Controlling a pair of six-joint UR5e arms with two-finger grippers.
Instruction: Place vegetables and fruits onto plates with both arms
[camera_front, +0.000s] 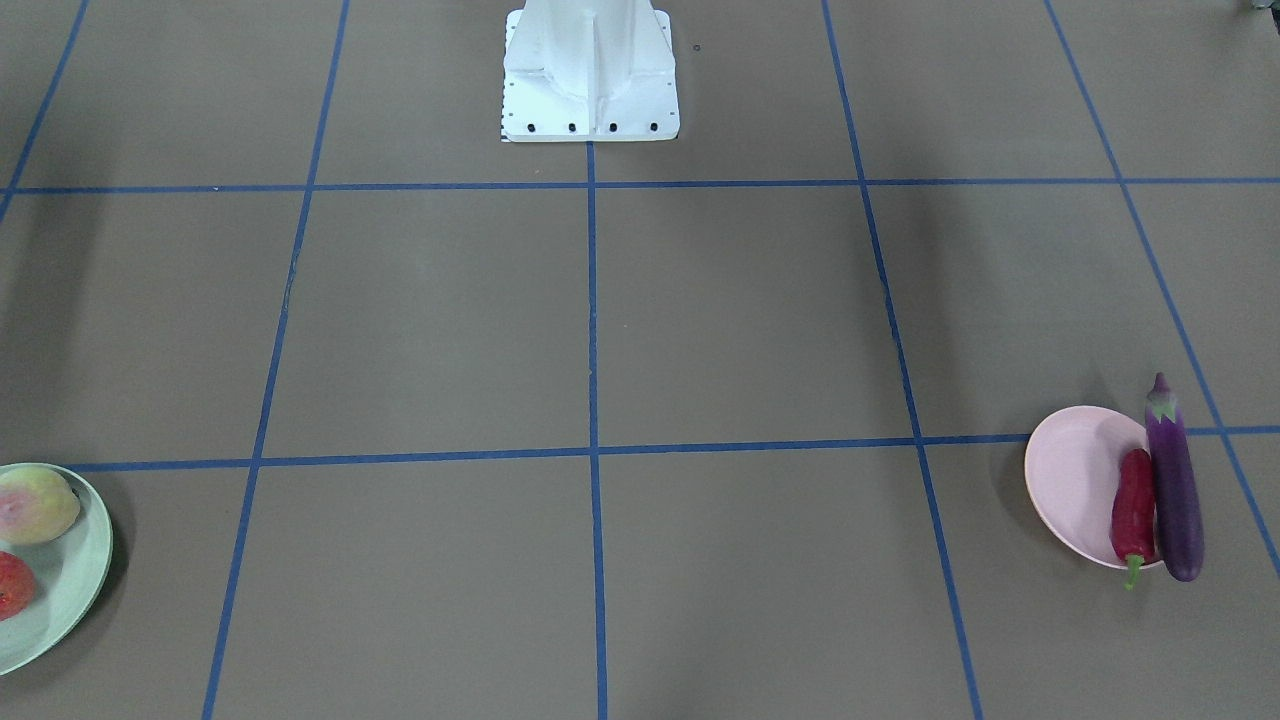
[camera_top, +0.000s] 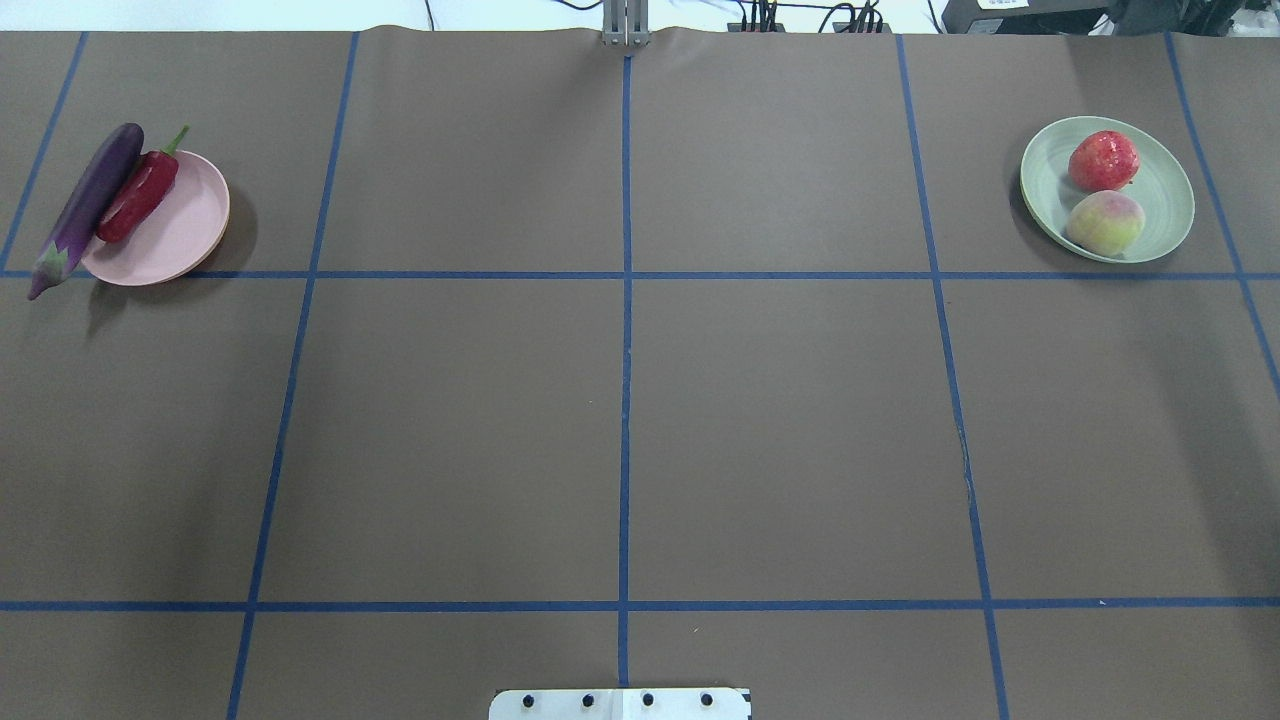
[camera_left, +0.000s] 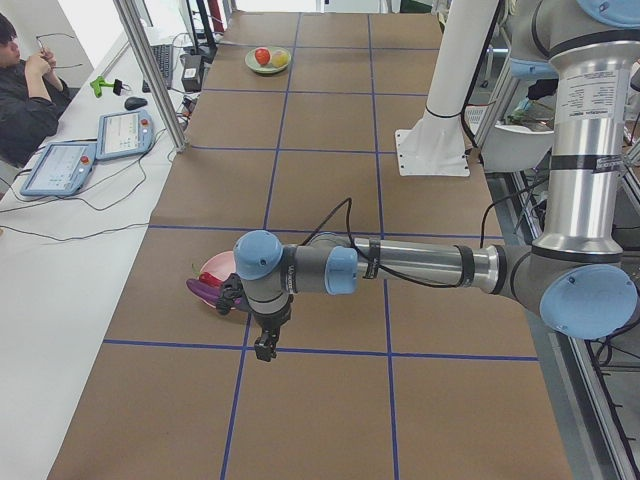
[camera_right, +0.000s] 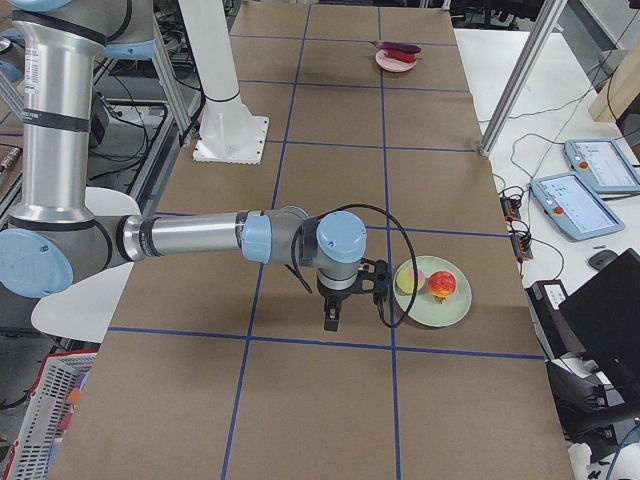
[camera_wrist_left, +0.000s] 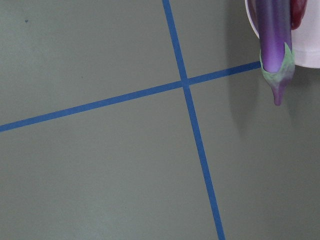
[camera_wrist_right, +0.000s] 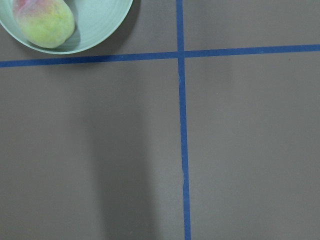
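Observation:
The purple eggplant (camera_top: 85, 205) lies along the outer rim of the pink plate (camera_top: 180, 235), its cap end past the rim over the table (camera_wrist_left: 275, 80). The red chili pepper (camera_top: 138, 195) lies on that plate beside it. The red-orange fruit (camera_top: 1103, 160) and the yellow-green fruit (camera_top: 1105, 222) sit on the mint green plate (camera_top: 1165, 200). My left gripper (camera_left: 265, 350) hangs above the table near the pink plate (camera_left: 222, 265). My right gripper (camera_right: 331, 322) hangs near the green plate (camera_right: 440, 305). I cannot tell whether either is open or shut.
The white base block (camera_top: 620, 703) stands at the table's near edge. Blue tape lines (camera_top: 625, 300) grid the brown table. An operator (camera_left: 25, 90), tablets (camera_left: 125, 133) and a metal post (camera_left: 150, 70) are along the far side.

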